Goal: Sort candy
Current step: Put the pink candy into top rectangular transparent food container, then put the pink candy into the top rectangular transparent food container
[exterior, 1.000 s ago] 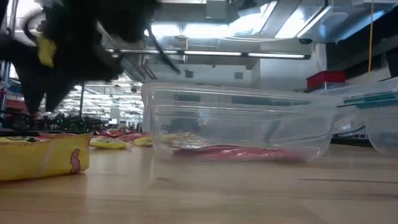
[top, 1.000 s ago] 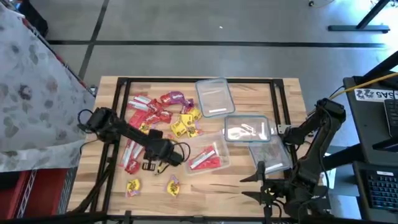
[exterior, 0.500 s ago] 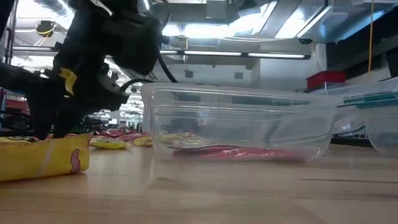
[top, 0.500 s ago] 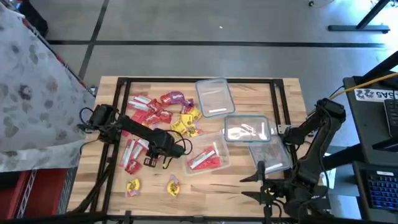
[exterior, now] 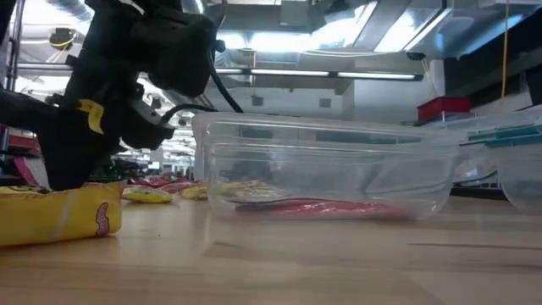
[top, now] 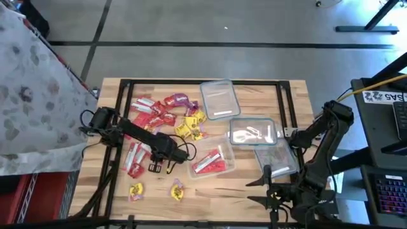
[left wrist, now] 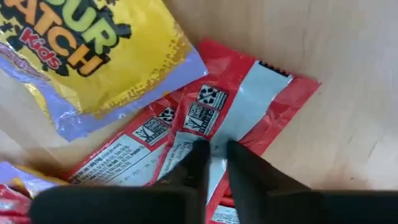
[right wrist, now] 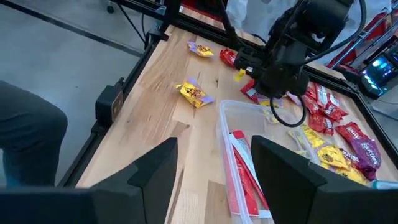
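The candy lies in a loose heap (top: 165, 117) on the left half of the wooden table, mostly red packets with some yellow and one purple. My left gripper (top: 154, 166) is down at the heap's near edge, shut on a red packet (left wrist: 249, 106) that lies beside a yellow one (left wrist: 93, 56). In the low view it (exterior: 63, 174) stands behind a yellow packet (exterior: 55, 216). A clear tub (top: 211, 162) just to the right holds red packets. My right gripper (right wrist: 217, 174) waits open at the table's near right corner, holding nothing. My left gripper comes down from above with its two fingertips (left wrist: 198, 158) close together on the red packet's white-printed back (left wrist: 214, 146), near its middle. A narrow strip of wrapper shows between them. The packet lies flat on the table among other red packets.
Two more clear tubs (top: 219, 98) (top: 253, 132) and a lid (top: 276, 159) sit to the right of the heap. Two yellow packets (top: 135, 189) (top: 177, 189) lie apart near the front edge. A black frame (top: 121, 127) runs around the table top.
My left gripper has come down from well above the table to the red packets at the heap's near edge, shifting slightly toward the table's left edge. The packets and tubs have stayed where they were.
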{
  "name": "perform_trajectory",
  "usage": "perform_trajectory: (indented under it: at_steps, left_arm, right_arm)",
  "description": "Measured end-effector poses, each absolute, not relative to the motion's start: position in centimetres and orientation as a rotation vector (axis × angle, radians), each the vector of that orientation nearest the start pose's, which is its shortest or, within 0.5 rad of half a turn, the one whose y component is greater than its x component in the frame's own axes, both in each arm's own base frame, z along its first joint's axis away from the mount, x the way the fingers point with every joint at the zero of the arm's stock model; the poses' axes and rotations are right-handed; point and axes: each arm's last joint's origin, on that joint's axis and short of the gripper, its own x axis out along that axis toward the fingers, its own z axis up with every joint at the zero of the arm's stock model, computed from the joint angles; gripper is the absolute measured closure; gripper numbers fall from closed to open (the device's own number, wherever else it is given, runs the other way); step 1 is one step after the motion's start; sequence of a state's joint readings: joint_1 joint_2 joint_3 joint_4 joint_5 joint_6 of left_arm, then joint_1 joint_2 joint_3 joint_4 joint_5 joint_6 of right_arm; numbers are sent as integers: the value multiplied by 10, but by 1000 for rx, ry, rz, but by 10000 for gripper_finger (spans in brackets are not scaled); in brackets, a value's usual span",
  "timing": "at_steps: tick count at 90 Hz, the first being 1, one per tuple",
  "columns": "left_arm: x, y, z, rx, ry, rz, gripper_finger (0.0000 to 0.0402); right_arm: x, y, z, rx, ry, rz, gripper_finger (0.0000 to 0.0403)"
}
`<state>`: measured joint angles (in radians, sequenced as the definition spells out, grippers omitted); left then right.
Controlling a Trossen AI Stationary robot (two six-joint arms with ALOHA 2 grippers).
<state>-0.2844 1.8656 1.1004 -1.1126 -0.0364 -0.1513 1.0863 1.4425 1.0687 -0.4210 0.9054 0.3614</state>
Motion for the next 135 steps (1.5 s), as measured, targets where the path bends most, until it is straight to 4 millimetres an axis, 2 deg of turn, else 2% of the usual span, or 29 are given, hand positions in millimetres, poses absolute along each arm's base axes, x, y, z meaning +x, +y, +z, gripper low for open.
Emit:
perform_trajectory:
  at_steps: [14, 31, 48, 54, 59, 73, 85, 93, 115, 126, 135]
  left_arm:
    - [278, -86, 152, 150, 1891, 55, 401]
    - [288, -94, 198, 148, 1923, 185, 401]
    - [309, -102, 254, 60, 1740, 295, 401]
    - [316, -104, 265, 29, 1660, 298, 401]
    - [321, -105, 268, 23, 1605, 290, 401]
    - [318, -102, 257, 116, 1659, 213, 390]
    - [309, -99, 230, 209, 1755, 96, 346]
    - [307, -99, 207, 257, 1747, 5, 310]
    - [294, -85, 156, 196, 1737, 90, 227]
    - [292, -81, 143, 129, 1693, 113, 218]
    - [292, -81, 140, 90, 1681, 116, 240]
  right_arm:
    - [158, 251, 270, -315, 451, 89, 210]
    - [158, 251, 270, -320, 454, 89, 210]
    - [158, 251, 270, -321, 454, 88, 210]
    - [158, 251, 270, -321, 455, 89, 210]
    - [158, 251, 270, -321, 454, 89, 210]
    - [158, 251, 270, -314, 457, 93, 210]
    - [158, 252, 270, -304, 465, 111, 210]
    - [159, 254, 267, -312, 469, 109, 210]
    - [159, 254, 266, -315, 470, 108, 210]
    - [159, 254, 266, -320, 469, 107, 210]
    - [159, 254, 266, -322, 465, 101, 210]
